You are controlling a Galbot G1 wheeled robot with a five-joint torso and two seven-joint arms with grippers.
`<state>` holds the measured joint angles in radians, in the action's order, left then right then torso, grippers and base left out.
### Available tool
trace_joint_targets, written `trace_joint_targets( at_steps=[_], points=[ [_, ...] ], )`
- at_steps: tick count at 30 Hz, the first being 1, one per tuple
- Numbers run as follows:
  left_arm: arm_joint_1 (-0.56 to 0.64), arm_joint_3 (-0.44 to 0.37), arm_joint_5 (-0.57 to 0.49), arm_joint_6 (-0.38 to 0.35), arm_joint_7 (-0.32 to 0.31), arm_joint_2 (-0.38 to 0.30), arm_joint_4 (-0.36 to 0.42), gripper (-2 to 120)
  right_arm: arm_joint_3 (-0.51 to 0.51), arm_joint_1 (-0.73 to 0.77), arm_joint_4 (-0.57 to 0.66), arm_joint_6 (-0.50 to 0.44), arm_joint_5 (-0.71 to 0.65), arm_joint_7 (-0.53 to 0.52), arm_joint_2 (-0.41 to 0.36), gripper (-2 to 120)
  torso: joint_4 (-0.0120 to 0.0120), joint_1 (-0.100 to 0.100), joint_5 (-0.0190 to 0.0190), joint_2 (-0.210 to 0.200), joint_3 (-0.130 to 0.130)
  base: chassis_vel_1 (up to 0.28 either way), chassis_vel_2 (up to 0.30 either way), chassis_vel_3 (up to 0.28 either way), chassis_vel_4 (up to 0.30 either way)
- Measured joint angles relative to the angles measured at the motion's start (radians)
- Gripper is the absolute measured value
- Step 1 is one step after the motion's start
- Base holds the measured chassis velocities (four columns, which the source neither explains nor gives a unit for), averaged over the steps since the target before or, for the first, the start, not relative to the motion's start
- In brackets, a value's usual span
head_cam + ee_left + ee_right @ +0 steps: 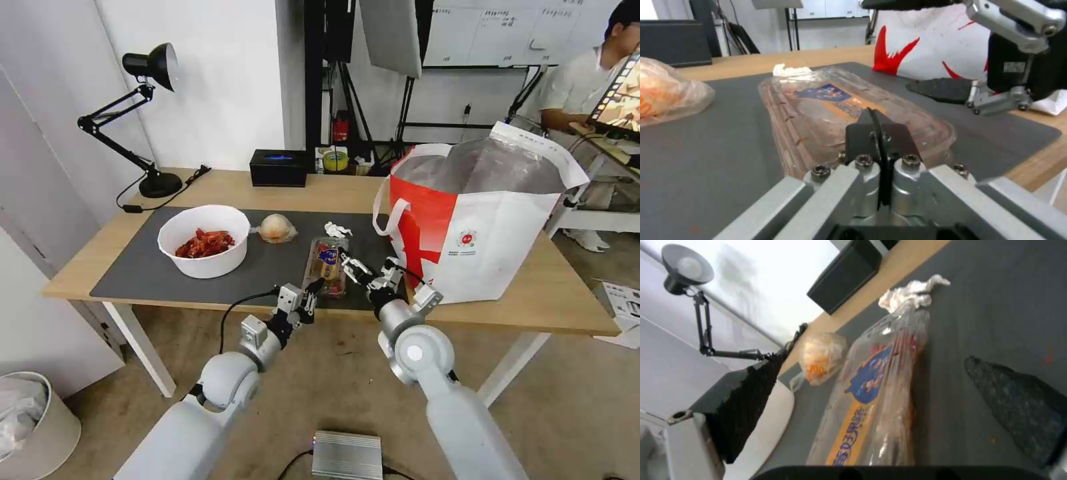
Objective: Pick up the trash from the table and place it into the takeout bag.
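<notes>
While the left gripper (313, 288) is clenched, the right gripper (352, 261) gapes over the clamshell tray (326, 265).

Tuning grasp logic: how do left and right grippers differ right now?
The left gripper has its fingers pressed together at the near end of the clamshell tray; the right gripper is spread open, one finger on each side of the tray. The left sits at the mat's front edge; the right reaches farther in. Both point at that tray.
</notes>
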<state>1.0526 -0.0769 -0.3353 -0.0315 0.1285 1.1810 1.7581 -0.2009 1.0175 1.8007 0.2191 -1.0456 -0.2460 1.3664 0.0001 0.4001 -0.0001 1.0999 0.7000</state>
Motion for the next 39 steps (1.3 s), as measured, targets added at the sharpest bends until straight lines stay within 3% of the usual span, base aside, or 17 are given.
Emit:
trace_joint_targets(
  at_steps=[26, 34, 39],
  points=[
    [0.015, -0.02, 0.002, -0.004, -0.001, 0.015, -0.001, 0, 0.028, -0.045, -0.065, 0.043, 0.037, -0.081, 0.096, 100, -0.0001, 0.0, 0.0001, 0.0, 0.0, 0.0, 0.0, 0.0, 0.0],
    [0.02, -0.022, 0.0, -0.003, -0.001, 0.016, -0.003, 0, 0.034, -0.051, -0.076, 0.058, 0.037, -0.092, 0.102, 77, -0.0001, 0.0, 0.0001, 0.0, 0.0, 0.0, 0.0, 0.0, 0.0],
    [0.017, -0.022, -0.002, -0.002, 0.001, 0.019, -0.012, 0, 0.034, -0.052, -0.09, 0.057, 0.037, -0.086, 0.103, 55, -0.0002, 0.0, 0.0001, 0.0, 0.0, 0.0, 0.0, 0.0, 0.0]
  ],
)
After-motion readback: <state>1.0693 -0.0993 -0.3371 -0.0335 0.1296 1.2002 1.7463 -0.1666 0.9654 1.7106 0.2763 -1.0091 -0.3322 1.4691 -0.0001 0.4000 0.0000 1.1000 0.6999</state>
